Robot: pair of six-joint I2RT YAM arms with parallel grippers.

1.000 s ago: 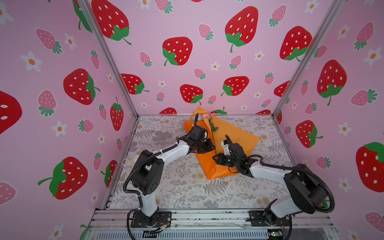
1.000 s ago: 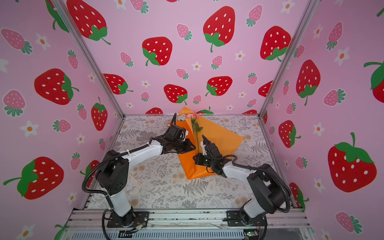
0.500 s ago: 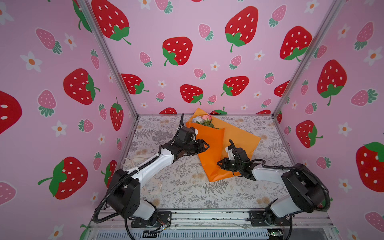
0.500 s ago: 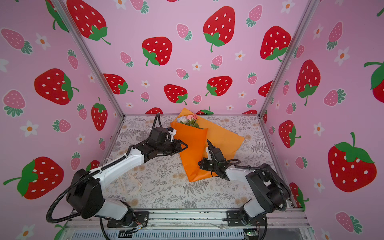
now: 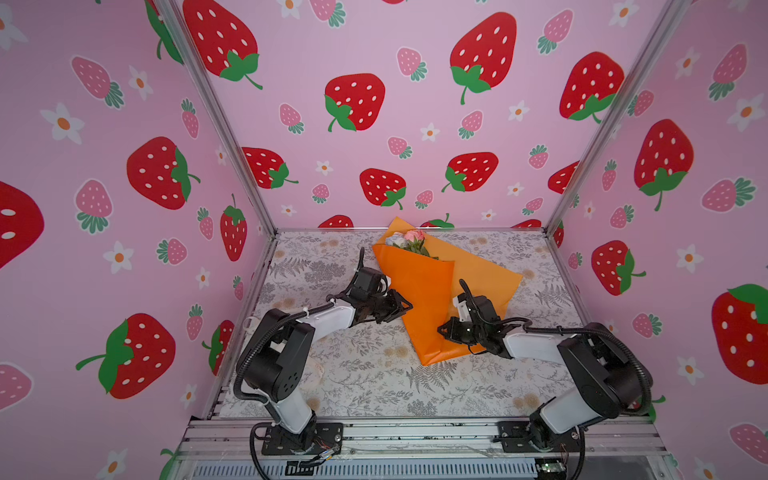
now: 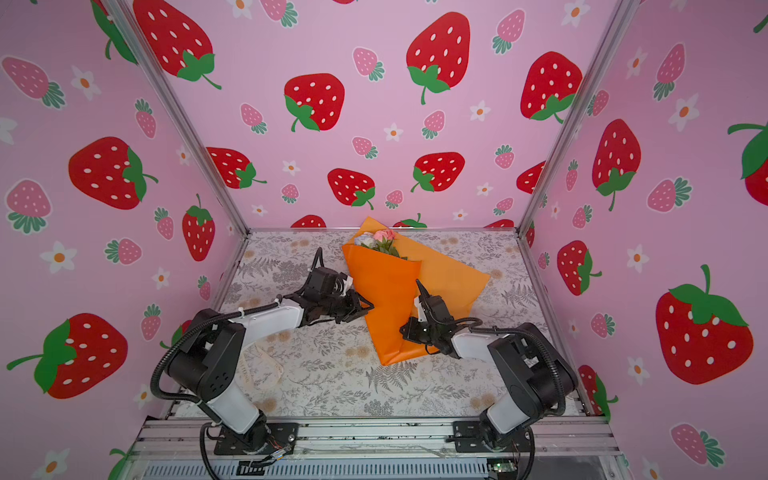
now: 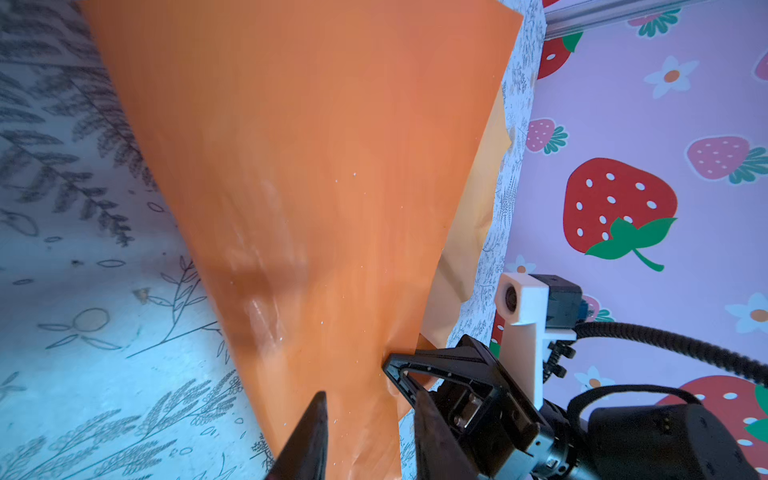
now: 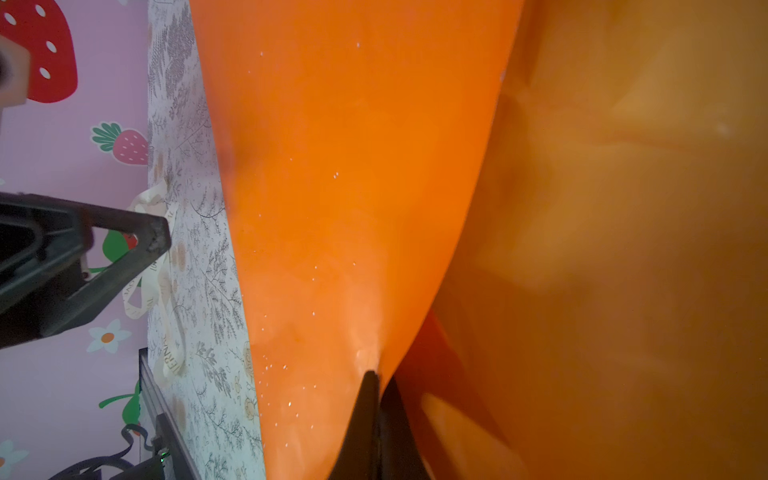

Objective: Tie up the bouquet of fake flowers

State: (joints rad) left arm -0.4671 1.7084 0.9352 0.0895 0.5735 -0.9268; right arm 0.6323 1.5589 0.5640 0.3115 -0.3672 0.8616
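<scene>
Heads up: bouquet of fake pink and white roses in orange wrapping paper [image 5: 419, 299] sits mid-frame, right gripper [image 8: 376, 380] clamped shut on its fold, left gripper [image 7: 369, 401] open-fingered just beside it, so one slip and that springy paper probably unrolls untied.

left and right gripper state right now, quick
left gripper: open, jaws apart against the orange wrapping paper, no clear grip.
right gripper: shut, pinching a fold of the orange wrapping paper.
</scene>
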